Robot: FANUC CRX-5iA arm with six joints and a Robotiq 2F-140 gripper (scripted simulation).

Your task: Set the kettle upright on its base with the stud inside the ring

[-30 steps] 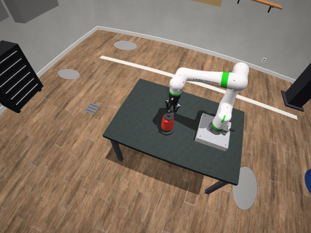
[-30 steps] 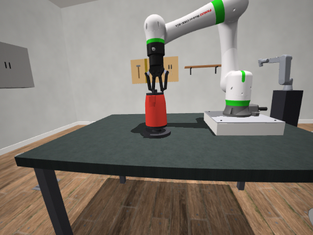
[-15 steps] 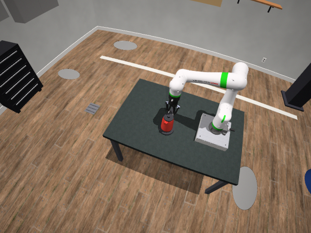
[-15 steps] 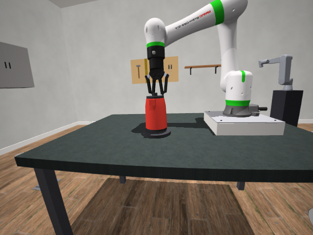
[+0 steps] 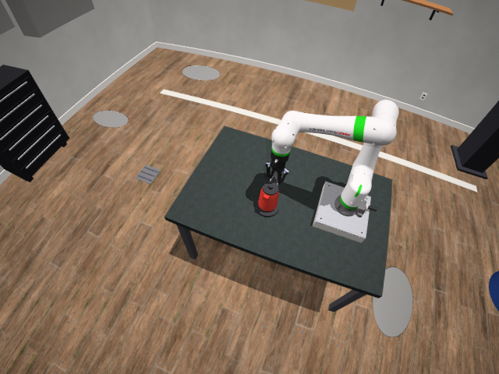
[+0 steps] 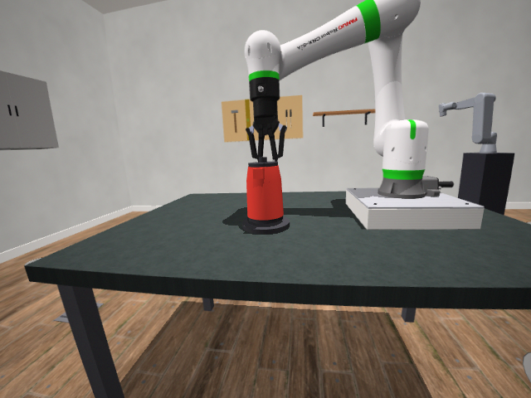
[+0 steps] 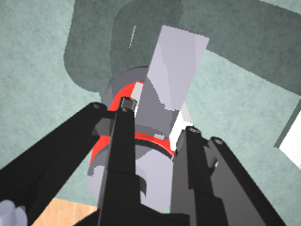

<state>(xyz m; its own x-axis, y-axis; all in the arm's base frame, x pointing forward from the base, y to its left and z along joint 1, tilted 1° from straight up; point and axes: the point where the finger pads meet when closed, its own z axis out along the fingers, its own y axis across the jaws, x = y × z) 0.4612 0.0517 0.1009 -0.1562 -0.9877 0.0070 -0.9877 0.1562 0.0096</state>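
Observation:
The red kettle (image 6: 264, 192) stands upright on its round dark base (image 6: 266, 225) near the middle of the dark table; it also shows in the top view (image 5: 268, 197). I cannot see the stud or the ring under the kettle. My gripper (image 6: 265, 157) points straight down over the kettle's top and is shut on the grey handle at the lid. In the wrist view the black fingers clasp the grey handle (image 7: 169, 89), with the kettle's red rim (image 7: 141, 137) below them.
The arm's white mounting block (image 6: 413, 210) stands on the table to the right of the kettle. A black pedestal with a grey arm (image 6: 484, 171) stands beyond the table's right side. A black drawer cabinet (image 5: 24, 121) stands by the far left wall.

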